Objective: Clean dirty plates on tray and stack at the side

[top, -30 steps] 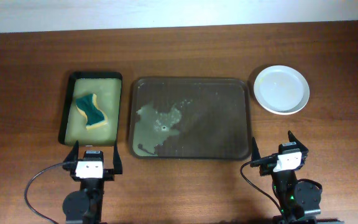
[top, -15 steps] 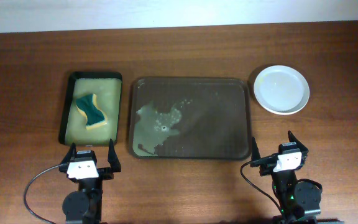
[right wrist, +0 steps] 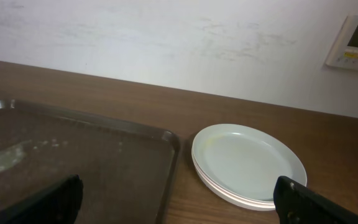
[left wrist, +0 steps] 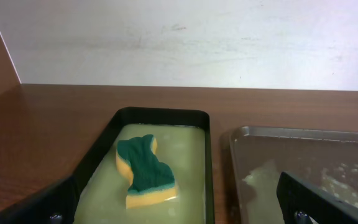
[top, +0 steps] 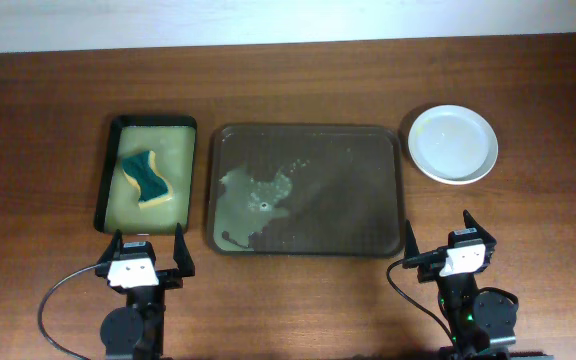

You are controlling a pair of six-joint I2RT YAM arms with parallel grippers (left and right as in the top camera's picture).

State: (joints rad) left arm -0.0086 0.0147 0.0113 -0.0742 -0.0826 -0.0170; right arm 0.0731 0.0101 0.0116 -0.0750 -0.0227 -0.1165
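Observation:
The white plates (top: 453, 143) sit stacked on the table to the right of the dark brown tray (top: 388, 190); the stack also shows in the right wrist view (right wrist: 247, 163). The tray holds only a wet soapy smear and no plates. It also shows in the left wrist view (left wrist: 328, 143) and the right wrist view (right wrist: 135, 134). My left gripper (top: 149, 254) is open and empty near the front edge, in front of the black tray. My right gripper (top: 438, 240) is open and empty, in front of the brown tray's right corner.
A narrow black tray (top: 111, 170) with yellow-green liquid stands left of the brown tray and holds a green-and-yellow sponge (top: 145, 177), which also shows in the left wrist view (left wrist: 143, 171). A wall runs behind the table's far edge.
My left gripper has turned slightly in place. The right arm, plates and tray have not moved.

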